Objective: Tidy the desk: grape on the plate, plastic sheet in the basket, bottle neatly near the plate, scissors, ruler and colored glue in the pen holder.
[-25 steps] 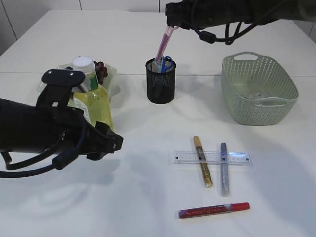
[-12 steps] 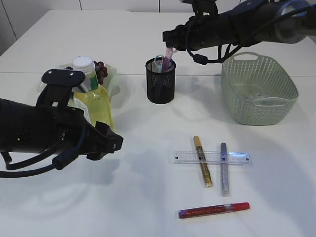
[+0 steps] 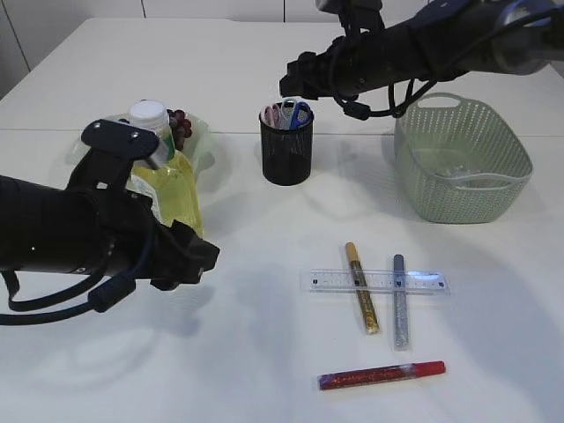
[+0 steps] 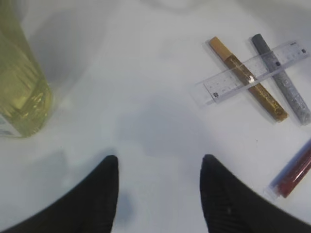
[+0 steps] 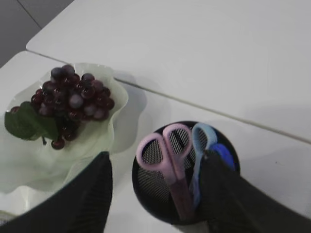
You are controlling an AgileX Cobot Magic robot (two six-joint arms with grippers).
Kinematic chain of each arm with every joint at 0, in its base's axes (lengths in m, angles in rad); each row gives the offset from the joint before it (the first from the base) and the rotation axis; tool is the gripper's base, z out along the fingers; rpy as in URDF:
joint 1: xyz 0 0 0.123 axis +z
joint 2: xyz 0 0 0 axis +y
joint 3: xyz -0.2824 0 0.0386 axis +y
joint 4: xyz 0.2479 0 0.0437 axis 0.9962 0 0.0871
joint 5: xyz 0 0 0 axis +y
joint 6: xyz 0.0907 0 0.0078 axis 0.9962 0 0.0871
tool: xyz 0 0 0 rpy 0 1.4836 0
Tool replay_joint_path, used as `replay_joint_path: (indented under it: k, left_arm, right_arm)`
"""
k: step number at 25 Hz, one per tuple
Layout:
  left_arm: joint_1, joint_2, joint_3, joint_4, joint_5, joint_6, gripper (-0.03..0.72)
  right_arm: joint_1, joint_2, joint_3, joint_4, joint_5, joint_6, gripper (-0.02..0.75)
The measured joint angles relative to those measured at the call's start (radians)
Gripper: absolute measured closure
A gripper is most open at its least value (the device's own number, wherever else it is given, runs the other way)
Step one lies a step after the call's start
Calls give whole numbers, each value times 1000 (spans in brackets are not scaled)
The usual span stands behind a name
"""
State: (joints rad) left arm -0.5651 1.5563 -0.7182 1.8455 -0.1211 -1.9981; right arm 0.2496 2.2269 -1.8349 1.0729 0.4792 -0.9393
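Right gripper: just let go, jaws apart above pen holder, upper centre.
Pink scissors: dropped in beside blue scissors.
Left gripper: open, empty.
Left to pick up: ruler, three glue pens.

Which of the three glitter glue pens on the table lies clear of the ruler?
The red glue pen, nearest the front edge. It lies apart, almost parallel to the ruler, while the gold pen and silver pen both cross the ruler.
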Motion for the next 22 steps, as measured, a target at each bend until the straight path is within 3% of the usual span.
replay_joint_path:
  k: [6, 8, 22]
  left_arm:
    - [0, 0, 0, 0, 4, 210, 291]
    - [0, 0, 0, 0, 8, 260, 291]
    - [0, 0, 0, -4, 111, 587, 292]
  right_arm:
    - [0, -93, 0, -449, 174, 424, 281]
    - [0, -137, 0, -549, 253, 504, 281]
    - [0, -297, -1, -808, 664, 788, 281]
